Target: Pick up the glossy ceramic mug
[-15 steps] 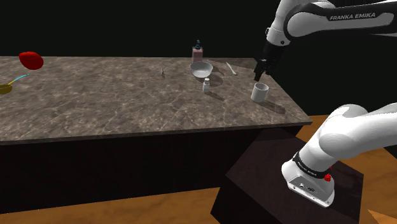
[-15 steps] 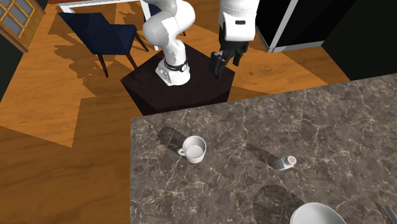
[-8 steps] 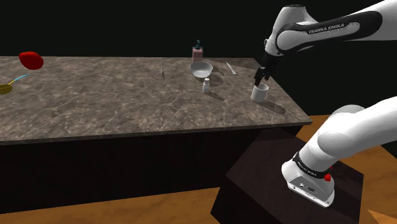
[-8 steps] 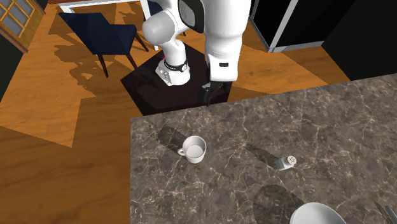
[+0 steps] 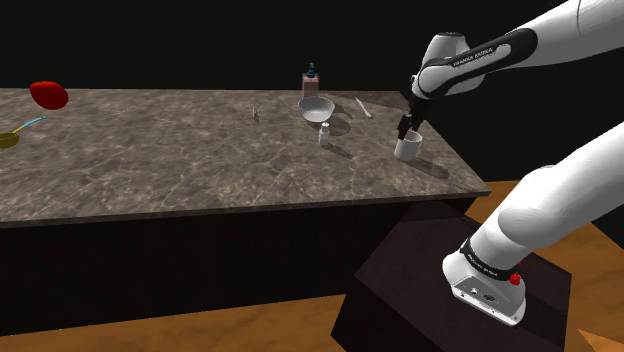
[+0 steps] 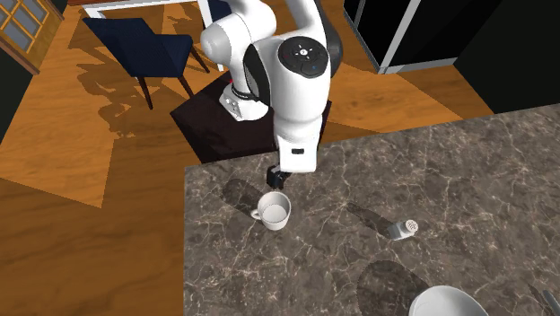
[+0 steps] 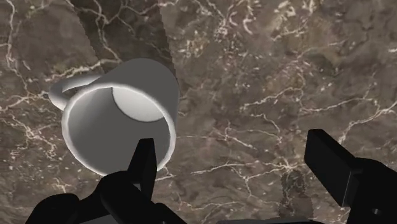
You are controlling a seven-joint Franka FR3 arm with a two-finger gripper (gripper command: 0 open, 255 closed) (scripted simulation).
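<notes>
A white mug [image 5: 408, 148] stands upright on the dark marbled counter [image 5: 200, 150], near the corner closest to the stand. In the second exterior view the mug [image 6: 273, 212] has its handle pointing toward that view's left. My black gripper [image 5: 406, 127] hangs just above it, fingers pointing down; it is also seen at the mug's rim [image 6: 279, 178]. In the wrist view the gripper [image 7: 235, 156] is open: one finger [image 7: 145, 159] overlaps the mug's [image 7: 121, 114] rim, the other stands over bare counter. Nothing is held.
Further along the counter stand a small shaker [image 5: 324, 134], a white bowl [image 5: 317, 108] and a pink bottle [image 5: 311, 80]. A red object [image 5: 48, 95] lies at the far end. The counter's edge runs close to the mug. A blue chair [image 6: 135, 45] stands on the wooden floor.
The arm has swung over the counter and come down, bringing the gripper from well above and beside the mug to just over its rim. The fingers stay open. The mug has not moved.
</notes>
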